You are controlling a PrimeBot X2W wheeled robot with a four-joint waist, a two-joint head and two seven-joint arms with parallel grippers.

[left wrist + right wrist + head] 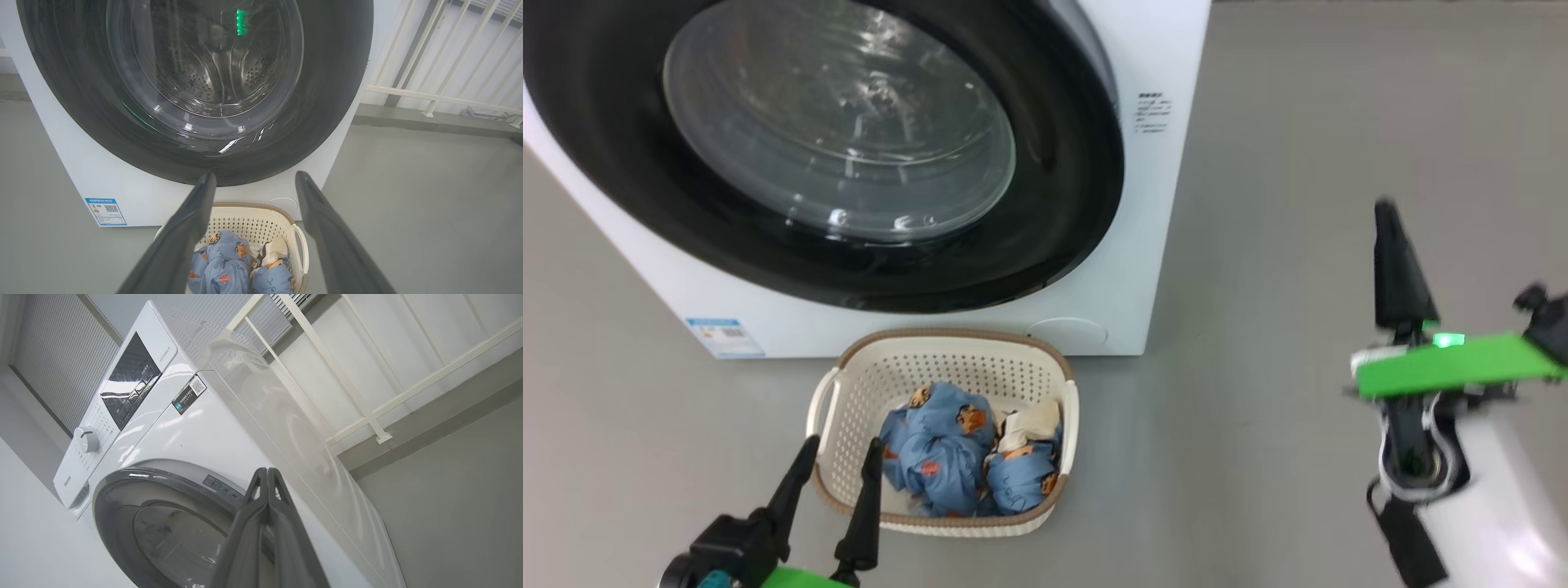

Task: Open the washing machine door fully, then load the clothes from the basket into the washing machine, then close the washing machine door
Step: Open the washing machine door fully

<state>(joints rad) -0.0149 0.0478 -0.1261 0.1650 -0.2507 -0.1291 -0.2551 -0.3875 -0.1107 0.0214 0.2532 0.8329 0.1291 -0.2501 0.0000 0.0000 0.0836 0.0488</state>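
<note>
Grey floor [1258, 245]; washing machine [1152, 245] blue QR label [725, 336]; left gripper [842, 445] apart, right gripper [267, 473] together.

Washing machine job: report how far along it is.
Done: nothing yet. The door sits shut on the machine, and the clothes lie in the basket. In hand: the right tool is shut and empty, raised to the machine's right, probably bound for the door. The left tool hangs open by the basket. Left: open the door, load the clothes, close it.
</note>
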